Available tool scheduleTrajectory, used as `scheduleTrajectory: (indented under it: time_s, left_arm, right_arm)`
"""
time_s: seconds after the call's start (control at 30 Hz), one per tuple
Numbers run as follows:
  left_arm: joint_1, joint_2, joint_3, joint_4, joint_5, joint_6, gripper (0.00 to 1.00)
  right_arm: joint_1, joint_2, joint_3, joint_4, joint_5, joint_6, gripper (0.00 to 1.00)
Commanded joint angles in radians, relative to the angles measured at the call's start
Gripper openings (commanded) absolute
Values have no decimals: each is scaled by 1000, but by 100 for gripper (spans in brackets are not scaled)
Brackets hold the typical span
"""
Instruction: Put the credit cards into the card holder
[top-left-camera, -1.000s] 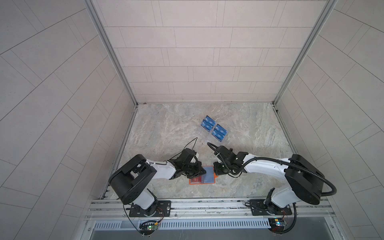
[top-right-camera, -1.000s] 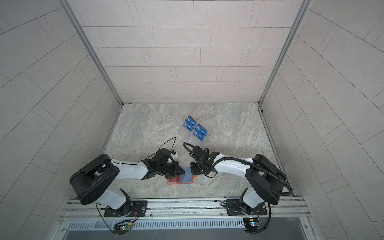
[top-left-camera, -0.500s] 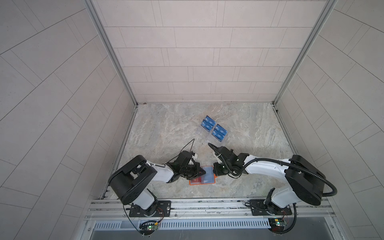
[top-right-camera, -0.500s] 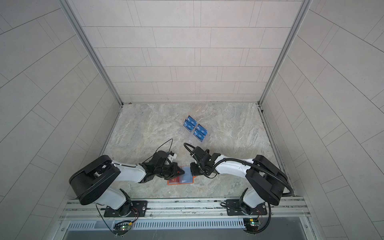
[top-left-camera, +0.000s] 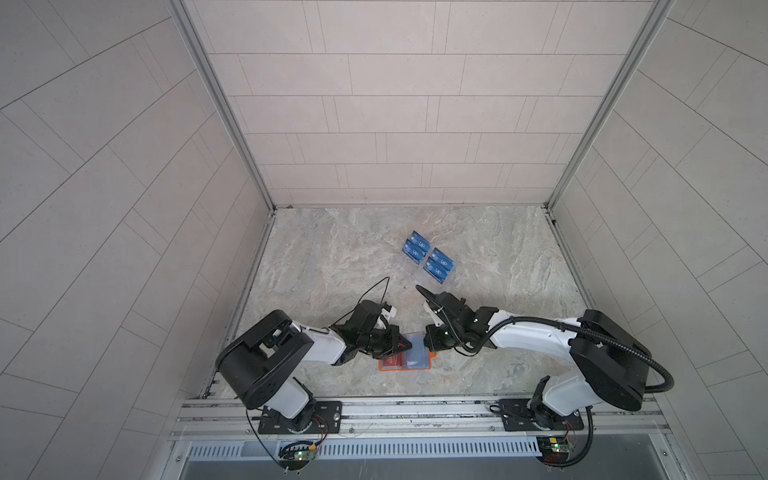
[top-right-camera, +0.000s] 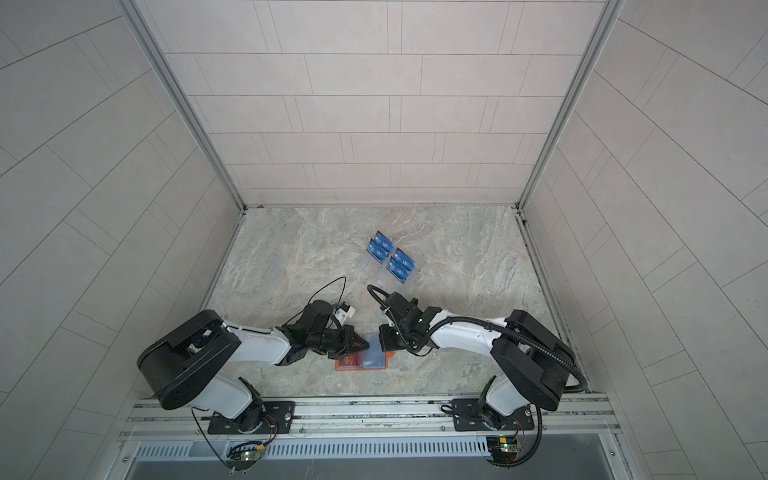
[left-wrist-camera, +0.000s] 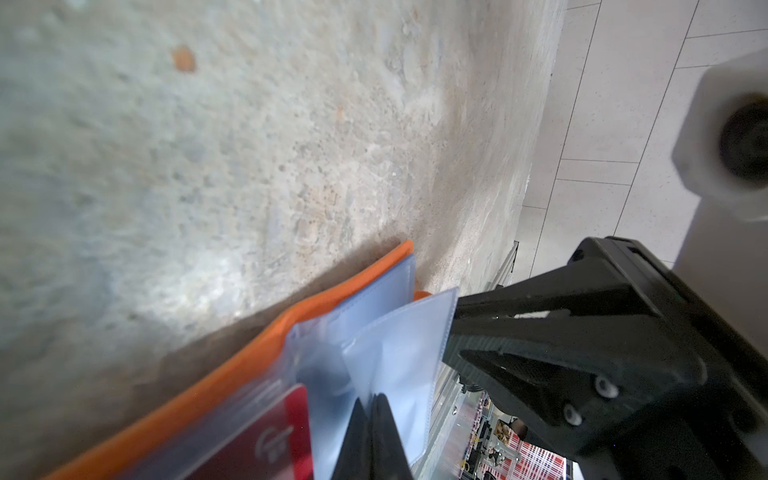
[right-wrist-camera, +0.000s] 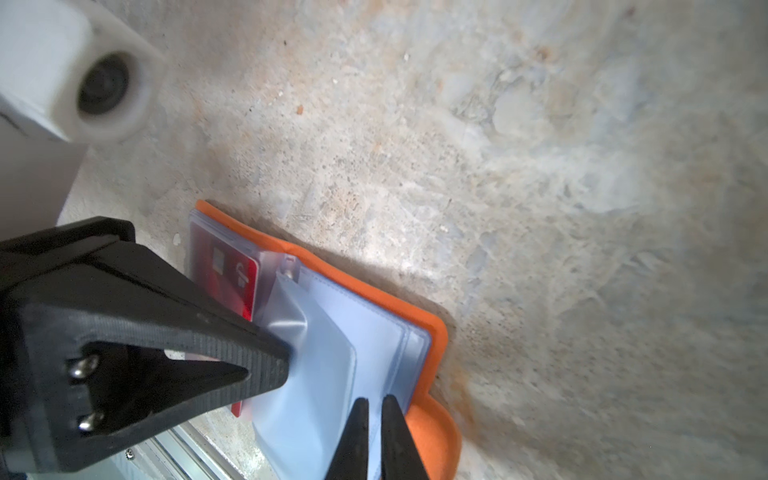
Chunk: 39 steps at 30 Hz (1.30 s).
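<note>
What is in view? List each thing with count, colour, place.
marbled stone tabletop: one, grey-beige, under everything
leather-like card holder: one, orange, open, front middle between the grippers
clear plastic sleeves: several, inside the holder, one lifted
thin plastic card: one, red, in a holder sleeve
thin plastic VIP cards: at least four, blue, in the stand
acrylic card stand: one, clear, mid-table beyond the holder
left gripper: one, black, shut, tip at the lifted sleeve
right gripper: one, black, shut, tip at that sleeve

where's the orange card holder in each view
top view: card holder low centre
top view: card holder low centre, slightly further left
left wrist: card holder bottom left, orange edge rising diagonally
right wrist: card holder bottom centre
shared landmark: red card sleeved inside it
</note>
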Motion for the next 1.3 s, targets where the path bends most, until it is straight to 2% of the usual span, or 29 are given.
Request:
scheduleTrajectory:
  time_s: [0.0,0.33,0.53,0.73,0.8,0.97,1.07,1.17,1.27]
  left_arm:
    - [5,1,-10,32,21,19,0]
    - [4,-2,-29,74,22,-3,0]
    - [4,-13,-38,70,17,-11,35]
    - [-3,-59,-28,46,10,-37,49]
    - [-5,-95,-12,-23,1,-20,54]
    - [-4,-240,59,-398,-89,117,66]
    - [3,-321,85,-499,-123,142,70]
    - [19,-379,99,-554,-154,140,70]
    - [41,-470,87,-653,-301,100,65]
  right_arm:
    - [-3,13,-12,31,-20,3,12]
    - [-3,43,-41,124,-111,35,12]
    - [-2,54,-45,143,-125,43,12]
    - [-3,49,-40,161,-148,52,12]
    - [-6,54,-39,188,-180,75,12]
    - [-6,56,-15,197,-216,81,12]
    - [-5,62,-8,190,-222,78,12]
    - [0,74,-4,211,-237,88,12]
    - [0,92,-18,314,-290,148,12]
